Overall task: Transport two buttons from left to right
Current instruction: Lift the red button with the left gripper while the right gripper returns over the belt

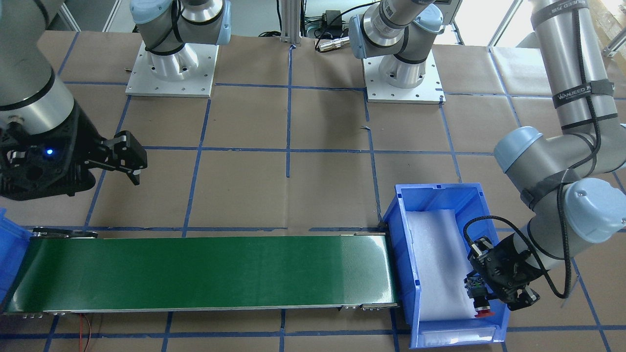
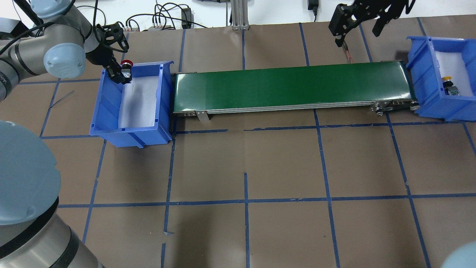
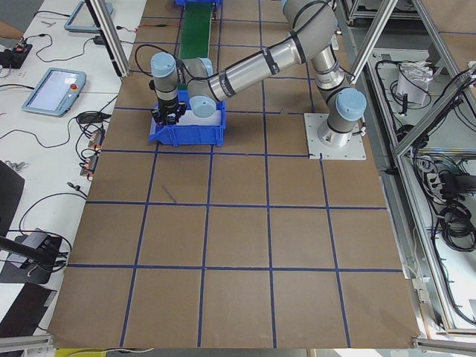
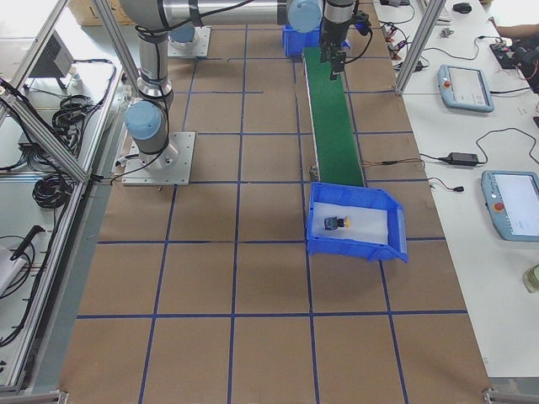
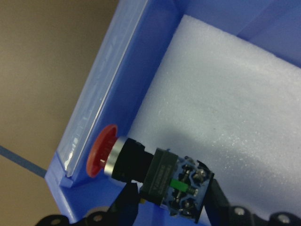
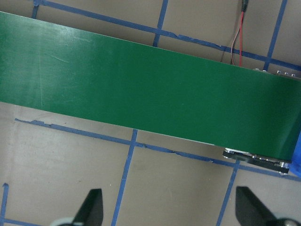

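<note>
**Front view:** L arm drops in from the upper right, elbow bent, wrist tipped down into the left bin point(image 1: 442, 191) at lower right. Left hand point(image 1: 481, 296) is clamped on the red button point(image 1: 483, 311), cap toward the bin's bottom wall. Right hand point(image 1: 129, 164) hangs at mid-left over the bench point(image 1: 332, 161), above the belt point(image 1: 205, 271), a long flat dark-green strip. A sliver of the right bin point(image 1: 9, 244) shows at the left edge.

**Overhead:** 2 arms, 2 hands, 2 blue plastic bins, 1 belt, 2 buttons. Red one is at the left bin's upper-left corner, in the hand. Yellow button point(image 2: 449, 85) lies on its side on white foam in the right bin, far right. Right hand is at top right, fingers apart.

**Left side view:** L arm stretches long toward the upper left, wrist pointing straight down into the bin. Too small to judge the fingers.

**Right side view:** yellow button is in the bin at centre, clear of the walls. Right hand is at top centre.

**L wrist:** round red mushroom cap, silver collar, grey-black blocky body w/ screw terminals. Black fingers point(image 5: 126, 202) press on either side of the body. Cap sits just beside the bin wall's lip. Foam point(image 5: 225, 108) is grainy white. Can't tell if the button is off the foam.

**R wrist:** fingertips point(image 6: 93, 207) at the bottom corners, wide apart. Smooth belt is above them. Bench is brown paper w/ blue tape lines.
</note>
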Controlling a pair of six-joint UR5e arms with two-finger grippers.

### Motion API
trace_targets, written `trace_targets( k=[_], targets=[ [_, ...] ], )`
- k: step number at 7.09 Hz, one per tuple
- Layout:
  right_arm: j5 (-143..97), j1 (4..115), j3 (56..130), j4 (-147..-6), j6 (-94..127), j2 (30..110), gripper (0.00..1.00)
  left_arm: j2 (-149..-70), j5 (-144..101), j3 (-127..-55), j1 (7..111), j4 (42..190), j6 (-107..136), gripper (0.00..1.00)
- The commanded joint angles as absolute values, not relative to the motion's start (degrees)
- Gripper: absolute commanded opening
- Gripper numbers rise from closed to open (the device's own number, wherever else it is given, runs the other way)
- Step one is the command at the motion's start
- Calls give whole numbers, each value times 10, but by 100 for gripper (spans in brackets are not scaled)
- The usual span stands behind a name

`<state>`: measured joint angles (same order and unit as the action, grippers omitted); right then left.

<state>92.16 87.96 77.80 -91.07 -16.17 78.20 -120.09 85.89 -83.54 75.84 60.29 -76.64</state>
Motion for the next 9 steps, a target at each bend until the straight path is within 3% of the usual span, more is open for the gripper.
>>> trace_targets(
  k=[1,4,9],
  targets=[
    [927,880,898,-948,-165,861,100,-1156,858,-834,759,649,-766,42],
    [918,881,893,-948,-164,864,100,-1107,836,-824,781,704,-753,42],
    [911,889,860,-947,-165,859,100,-1123,839,-824,876,693,-638,42]
  ],
)
